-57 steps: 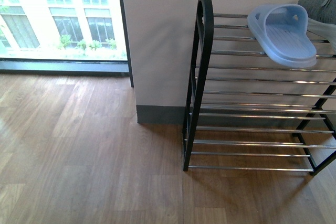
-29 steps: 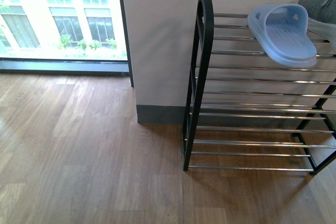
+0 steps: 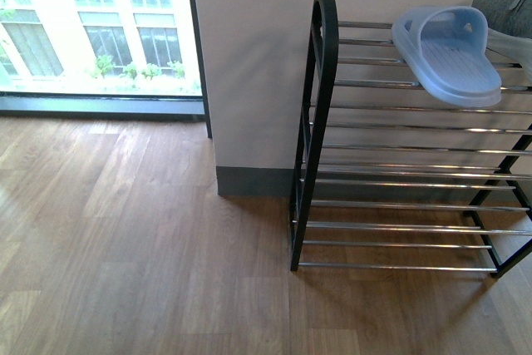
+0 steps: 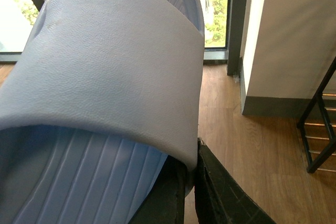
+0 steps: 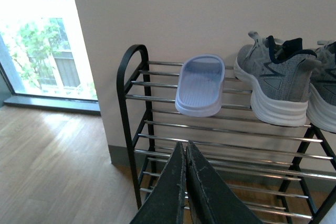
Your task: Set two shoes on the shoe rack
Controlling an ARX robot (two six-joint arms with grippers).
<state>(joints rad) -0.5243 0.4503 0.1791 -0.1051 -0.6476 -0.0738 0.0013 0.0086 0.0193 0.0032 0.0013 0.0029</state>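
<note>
My left gripper is shut on the strap edge of a pale blue slide sandal, which fills most of the left wrist view. A second pale blue slide sandal lies on the top shelf of the shoe rack. Grey knit sneakers with white soles stand on the same shelf beside it; one shows as a grey toe at the front view's right edge. My right gripper is shut and empty, in front of the rack's lower shelves. Neither arm appears in the front view.
A wall corner with a grey skirting board stands just left of the rack. A floor-to-ceiling window lies further left. Wood flooring stretches in front of both. The rack's lower chrome shelves hold nothing.
</note>
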